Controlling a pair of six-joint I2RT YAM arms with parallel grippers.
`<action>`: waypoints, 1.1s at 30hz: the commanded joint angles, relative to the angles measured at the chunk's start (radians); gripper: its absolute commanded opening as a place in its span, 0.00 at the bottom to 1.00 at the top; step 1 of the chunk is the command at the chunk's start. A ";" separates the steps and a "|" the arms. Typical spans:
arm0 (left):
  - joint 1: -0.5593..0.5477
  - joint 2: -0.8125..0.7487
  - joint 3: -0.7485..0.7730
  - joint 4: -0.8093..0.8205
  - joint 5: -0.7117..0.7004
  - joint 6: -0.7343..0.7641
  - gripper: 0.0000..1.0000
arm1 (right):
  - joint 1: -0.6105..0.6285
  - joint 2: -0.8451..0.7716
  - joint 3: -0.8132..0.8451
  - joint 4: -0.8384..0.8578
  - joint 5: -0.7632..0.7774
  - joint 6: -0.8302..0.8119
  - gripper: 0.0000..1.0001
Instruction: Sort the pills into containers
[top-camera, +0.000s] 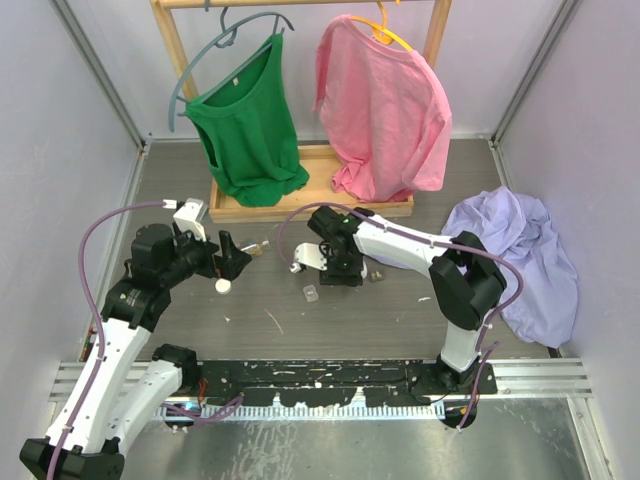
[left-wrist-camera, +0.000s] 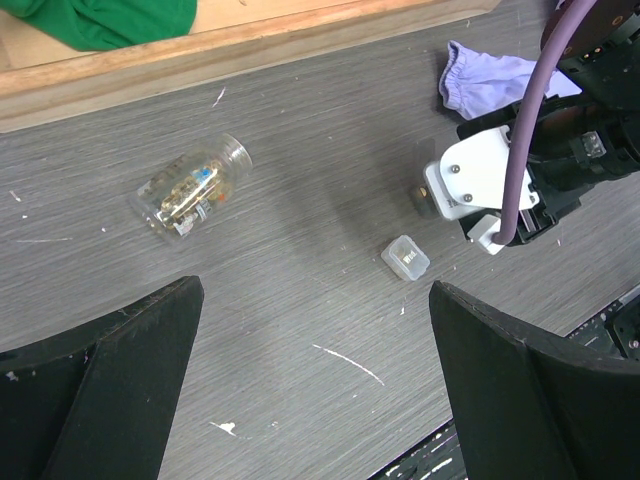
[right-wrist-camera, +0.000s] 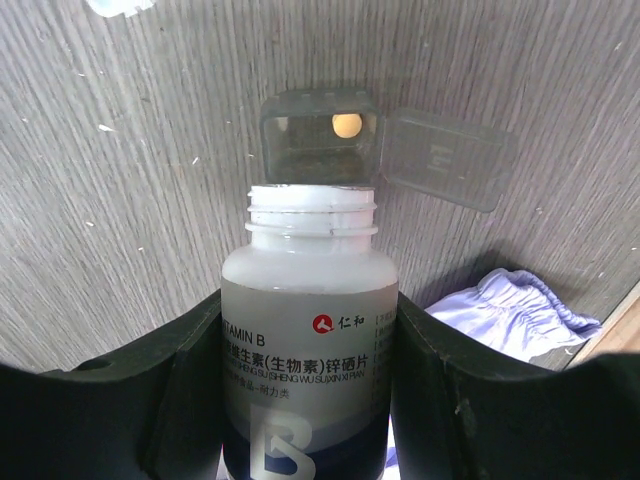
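My right gripper (right-wrist-camera: 308, 350) is shut on a white Vitamin B pill bottle (right-wrist-camera: 310, 290) with no cap on. The bottle's mouth points at a tiny tub (right-wrist-camera: 320, 140) on the table, one of the containers. Its hinged lid (right-wrist-camera: 440, 155) lies open and one round yellow pill (right-wrist-camera: 346, 125) sits inside. Another small clear tub (left-wrist-camera: 405, 258) stands shut on the table, seen in the top view as a clear tub (top-camera: 310, 293) near the right gripper (top-camera: 338, 268). My left gripper (left-wrist-camera: 315, 390) hovers over bare table, open and holding nothing.
A clear jar (left-wrist-camera: 190, 187) with mixed pills lies on its side. A white cap (top-camera: 223, 285) sits by the left gripper (top-camera: 235, 258). A lilac cloth (top-camera: 520, 260) lies at the right, and a wooden rack base (top-camera: 310, 205) with hanging green and pink shirts stands behind.
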 joint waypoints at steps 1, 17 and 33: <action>0.003 -0.017 -0.002 0.053 0.014 0.005 0.98 | -0.007 -0.029 0.060 -0.050 -0.061 -0.009 0.01; 0.003 -0.017 -0.003 0.052 0.016 0.006 0.98 | 0.001 -0.015 0.048 -0.037 -0.057 -0.013 0.01; 0.003 -0.025 0.000 0.049 -0.004 0.016 0.98 | -0.058 -0.157 -0.012 0.065 -0.234 0.041 0.01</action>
